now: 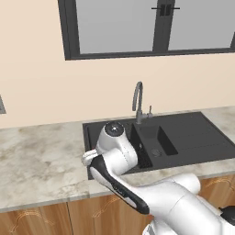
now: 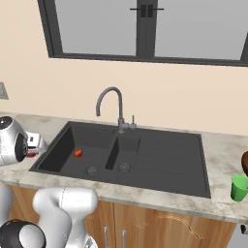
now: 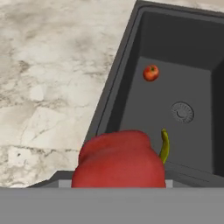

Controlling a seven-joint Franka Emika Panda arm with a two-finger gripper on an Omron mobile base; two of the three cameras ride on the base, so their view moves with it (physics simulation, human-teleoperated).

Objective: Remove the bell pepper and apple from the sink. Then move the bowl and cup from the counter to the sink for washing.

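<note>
While the gripper hangs over the sink's left rim, its jaws are closed around the bell pepper, stem pointing away from the hand. Bare counter lies just off to the left of the tool, so I'd judge the drop-off is a short sideways carry. The apple sits ahead and below, on the basin floor.

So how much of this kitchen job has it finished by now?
Nothing looks finished yet. The fingers hold the bell pepper raised by the sink's left edge. The apple still sits in the basin, and the cup and bowl wait on the counter.
</note>
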